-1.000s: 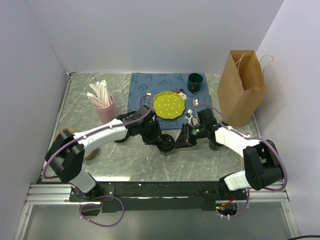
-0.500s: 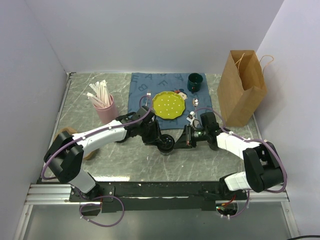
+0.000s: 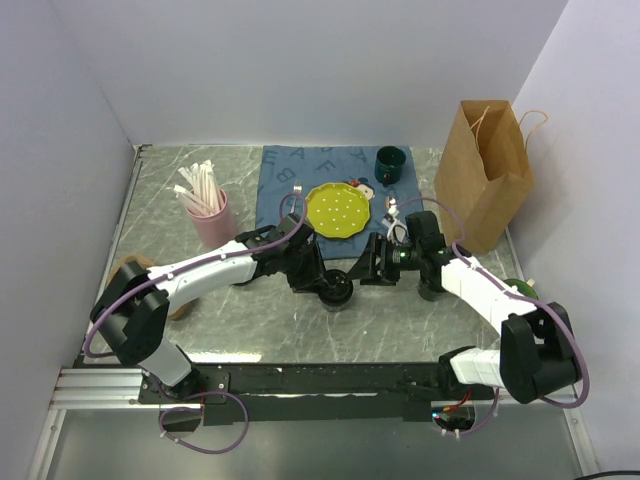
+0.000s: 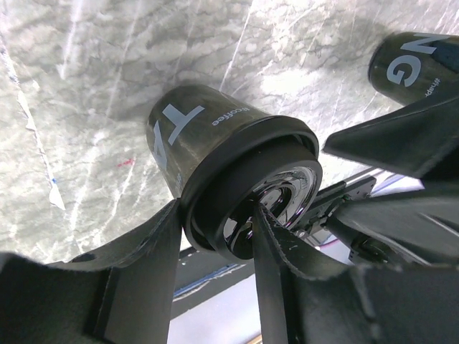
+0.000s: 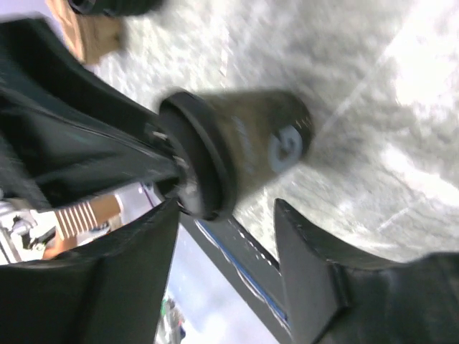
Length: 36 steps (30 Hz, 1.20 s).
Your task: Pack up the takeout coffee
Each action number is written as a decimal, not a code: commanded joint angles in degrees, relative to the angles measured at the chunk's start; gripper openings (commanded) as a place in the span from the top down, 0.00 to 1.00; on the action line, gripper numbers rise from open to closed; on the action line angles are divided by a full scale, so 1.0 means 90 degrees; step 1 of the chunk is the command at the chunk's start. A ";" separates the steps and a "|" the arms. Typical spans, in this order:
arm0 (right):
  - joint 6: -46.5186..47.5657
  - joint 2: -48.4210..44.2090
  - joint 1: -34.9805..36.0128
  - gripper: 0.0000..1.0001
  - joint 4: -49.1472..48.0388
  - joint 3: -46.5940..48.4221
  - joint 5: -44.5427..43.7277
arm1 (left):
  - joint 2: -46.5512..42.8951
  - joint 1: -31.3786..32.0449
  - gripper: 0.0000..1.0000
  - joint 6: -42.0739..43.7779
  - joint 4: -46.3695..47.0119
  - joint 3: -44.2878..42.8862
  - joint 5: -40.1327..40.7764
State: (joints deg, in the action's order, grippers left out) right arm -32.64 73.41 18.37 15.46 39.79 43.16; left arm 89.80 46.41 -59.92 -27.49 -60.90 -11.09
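Two pincers: left pincer (image 4: 217, 215) clenched on the lid (image 4: 251, 179) of the takeout coffee (image 4: 208, 129); right pincer (image 5: 228, 208) spread wide, grasping nothing.
Cup spot: stood on the table (image 3: 260, 320) between both pincers, well apart from the paper bag (image 3: 485, 185).
Tip: probably best kept upright, squeeze gentle.
Feel: tapered black cup, round glossy lid, marbled table.

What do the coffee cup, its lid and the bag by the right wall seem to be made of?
Cup: probably paper, dull black with white print. Lid: likely plastic, with a smooth moulded rim and a glossy centre. Bag: brown kraft paper, creased, with thin cord-like handles.
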 commanded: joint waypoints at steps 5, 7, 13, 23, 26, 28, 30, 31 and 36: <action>-0.0045 0.0085 0.0195 0.30 -0.0087 0.0354 -0.0274 | 0.0491 0.0195 0.55 -0.0061 -0.1751 0.0224 0.0500; 0.0004 0.0144 0.0302 0.30 -0.0039 0.0345 -0.0381 | 0.0481 0.0195 0.55 -0.0080 -0.1809 0.0156 0.0490; -0.0025 0.0398 0.0634 0.31 -0.0224 0.0227 -0.0459 | 0.0442 0.0204 0.55 -0.0148 -0.1839 0.0117 0.0481; 0.0277 0.0818 0.0781 0.48 0.0049 0.0402 -0.0879 | 0.0286 0.0234 0.55 -0.0217 -0.1810 0.0156 0.0422; 0.0521 0.1013 0.0781 0.53 0.0253 0.0607 -0.0908 | 0.0247 0.0234 0.52 -0.0081 -0.1829 0.0040 0.0324; 0.0804 0.1208 0.0781 0.53 0.0545 0.0754 -0.0889 | 0.0160 0.0234 0.49 0.0095 -0.1994 -0.0097 0.0354; 0.1067 0.1287 0.0791 0.54 0.0713 0.0940 -0.0870 | 0.0023 0.0234 0.45 0.0260 -0.2014 -0.0244 0.0334; 0.1146 0.1326 0.0781 0.54 0.0887 0.0988 -0.0898 | -0.0113 0.0234 0.43 0.0300 -0.2014 -0.0283 0.0344; 0.1312 0.1346 0.0791 0.54 0.1055 0.1087 -0.0957 | -0.0387 0.0204 0.39 0.0311 -0.1888 -0.0430 0.0266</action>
State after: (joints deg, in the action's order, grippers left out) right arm -25.52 84.40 25.39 21.10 48.86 41.04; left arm 88.79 47.68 -59.64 -37.52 -64.16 -10.13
